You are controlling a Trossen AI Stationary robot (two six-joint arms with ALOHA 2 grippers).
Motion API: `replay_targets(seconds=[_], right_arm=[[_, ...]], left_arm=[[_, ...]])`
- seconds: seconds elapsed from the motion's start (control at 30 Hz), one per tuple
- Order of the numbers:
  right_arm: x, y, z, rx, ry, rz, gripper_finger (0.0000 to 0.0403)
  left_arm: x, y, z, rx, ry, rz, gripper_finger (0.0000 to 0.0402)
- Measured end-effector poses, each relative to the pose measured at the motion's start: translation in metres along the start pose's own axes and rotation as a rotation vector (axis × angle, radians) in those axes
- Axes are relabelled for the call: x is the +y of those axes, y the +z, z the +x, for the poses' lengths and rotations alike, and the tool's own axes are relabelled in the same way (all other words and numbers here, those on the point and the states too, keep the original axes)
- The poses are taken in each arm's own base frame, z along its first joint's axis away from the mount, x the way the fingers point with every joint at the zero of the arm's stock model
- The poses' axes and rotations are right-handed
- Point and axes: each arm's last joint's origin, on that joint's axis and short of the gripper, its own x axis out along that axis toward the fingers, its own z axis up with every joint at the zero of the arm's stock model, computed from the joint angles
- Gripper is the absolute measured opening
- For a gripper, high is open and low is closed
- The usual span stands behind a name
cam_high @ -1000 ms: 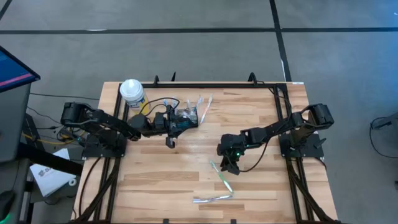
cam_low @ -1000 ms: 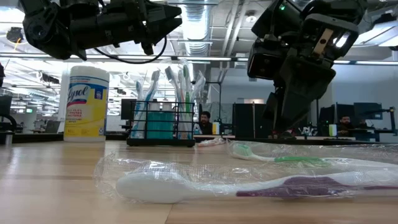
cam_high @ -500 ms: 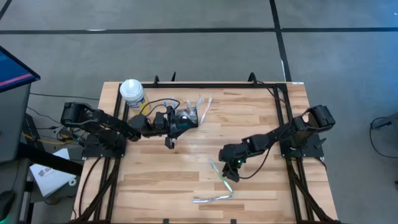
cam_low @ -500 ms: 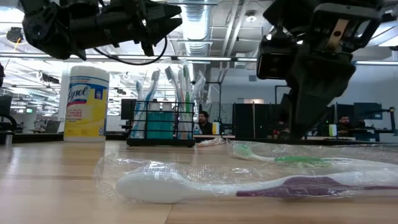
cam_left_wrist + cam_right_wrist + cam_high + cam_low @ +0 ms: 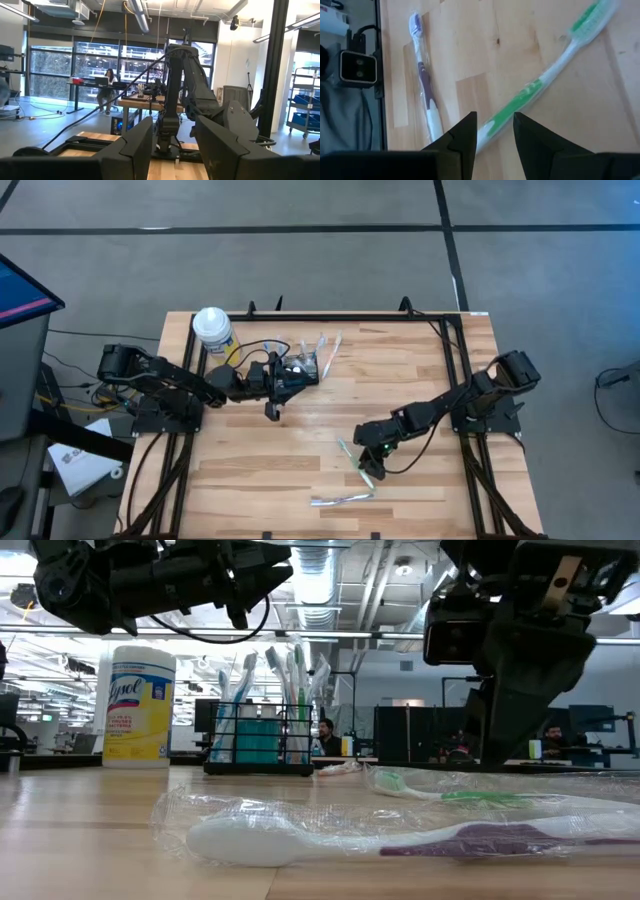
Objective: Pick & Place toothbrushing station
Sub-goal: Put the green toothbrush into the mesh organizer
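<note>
Black wire-mesh toothbrushing station (image 5: 260,738) stands upright at the table's far side, beside the yellow canister (image 5: 139,705).
Left gripper (image 5: 296,372), fingers parted, hovers above it, apparently not touching. Right gripper (image 5: 492,131), fingers spread, straddles the green toothbrush (image 5: 540,87); purple toothbrush (image 5: 424,95) lies nearby.

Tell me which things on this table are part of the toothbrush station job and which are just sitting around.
Part of the job:
- black wire-mesh caddy, brushes standing in it
- green toothbrush, between the open right gripper fingers
- purple toothbrush, wrapped, lying flat
- left gripper, open, raised near the caddy

Just lying about:
- yellow wipes canister
- people at desks beyond the table
</note>
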Motion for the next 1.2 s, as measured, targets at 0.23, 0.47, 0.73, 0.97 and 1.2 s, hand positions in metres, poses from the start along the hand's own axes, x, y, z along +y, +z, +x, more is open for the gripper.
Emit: replay_targets(seconds=[0.23,0.47,0.73,0.97,1.2], right_arm=[[0.005,-0.005,0.002,-0.005,-0.015,0.006,0.0118],[0.004,-0.013,0.017,0.040,-0.048,0.025,0.0118],[0.008,-0.008,0.029,0.068,-0.025,0.026,0.0118],[0.009,-0.007,0.028,0.076,-0.017,0.026,0.0114],[0.009,-0.007,0.028,0.079,-0.014,0.024,0.0056]], left_arm=[[0.000,0.000,0.000,0.001,0.000,0.000,0.0145],[0.000,0.000,0.000,0.005,-0.003,0.000,0.0145],[0.000,-0.002,0.000,0.018,-0.001,0.001,0.0145],[0.000,-0.002,0.000,0.019,0.002,0.001,0.0145],[0.000,-0.002,0.000,0.019,0.002,0.001,0.0145]])
